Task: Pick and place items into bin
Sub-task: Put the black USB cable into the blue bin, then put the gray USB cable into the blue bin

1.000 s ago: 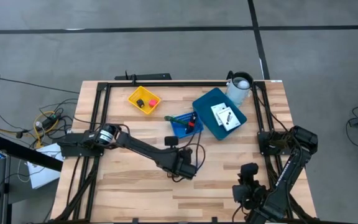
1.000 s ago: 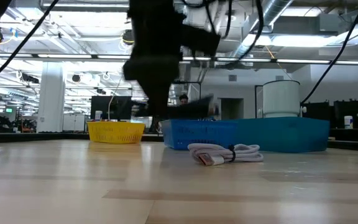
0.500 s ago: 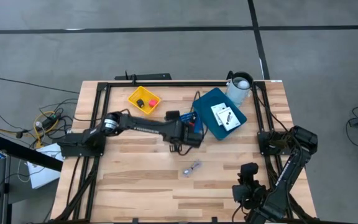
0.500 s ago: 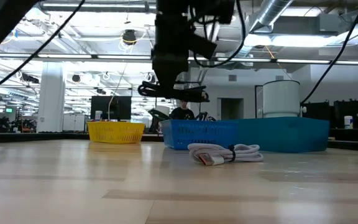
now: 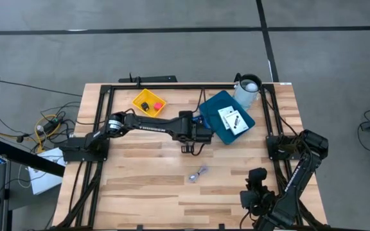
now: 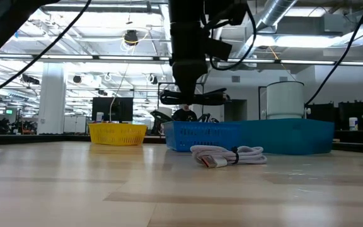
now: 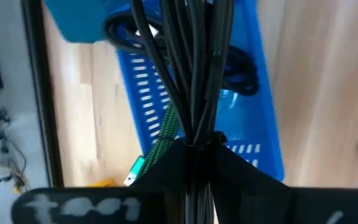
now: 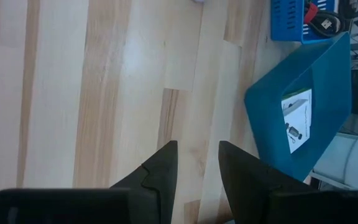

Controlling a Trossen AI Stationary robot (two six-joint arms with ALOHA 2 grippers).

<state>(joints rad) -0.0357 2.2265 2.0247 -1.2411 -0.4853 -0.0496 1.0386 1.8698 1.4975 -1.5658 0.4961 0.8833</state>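
My left gripper (image 5: 196, 133) hangs over the small blue basket (image 5: 189, 130), shut on a bundle of black cord (image 7: 194, 93). The low view shows the gripper (image 6: 191, 88) above the basket (image 6: 201, 136). A green-and-black cord (image 7: 161, 140) lies in that basket. The big blue bin (image 5: 216, 107) holds two white cards (image 5: 233, 120). A yellow basket (image 5: 148, 103) holds a tiny red block (image 5: 157, 106) and a black piece (image 5: 146, 106). My right gripper (image 8: 197, 163) waits open over the table's near right part. My left gripper pinches several strands of the black cord (image 7: 197, 127) between its two fingers, coming from above and pointing down. The bundle is lifted clear above the small blue basket. Its loops (image 6: 193, 98) stick out sideways under the fingers.
A coiled white cable (image 5: 199, 173) lies on the bare wood near the table's middle and also shows in the low view (image 6: 229, 154). A white cylinder (image 5: 247, 90) stands at the far right corner beside the big blue bin. A black frame (image 5: 172, 85) runs along the table's edges.
My left gripper has carried the black cord from over the table's middle toward the far edge and slightly right, ending above the small blue basket. The white cable, earlier covered by the arm in the high view, now shows and has stayed where it was.
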